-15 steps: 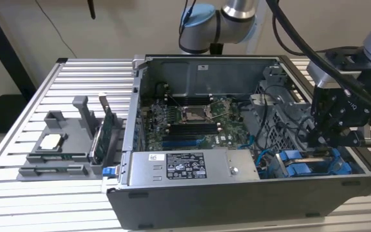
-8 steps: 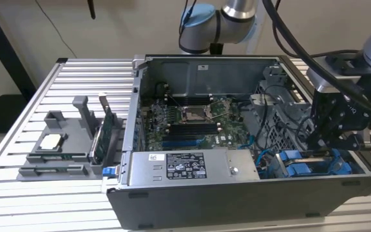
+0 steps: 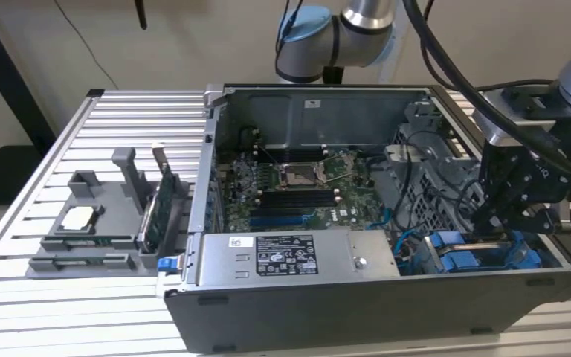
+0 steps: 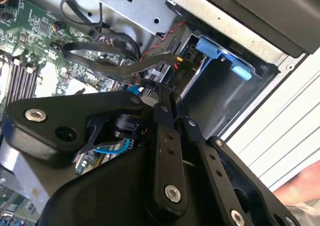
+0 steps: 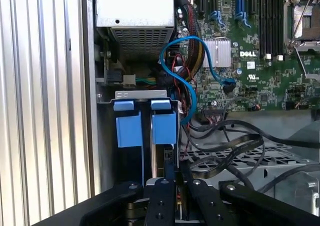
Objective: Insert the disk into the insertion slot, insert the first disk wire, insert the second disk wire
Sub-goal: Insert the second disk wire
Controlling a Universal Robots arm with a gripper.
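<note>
I hang low inside the open computer case (image 3: 385,223), at the exterior view's right, my gripper (image 3: 492,223) down at the insertion slot (image 5: 145,151) with its blue fittings (image 5: 129,128). My fingers (image 5: 167,178) are drawn close together on the end of a black disk wire, at the side of the bay. The blue wire (image 5: 182,71) loops just beside the bay, not plugged into the disk as far as I can see.
</note>
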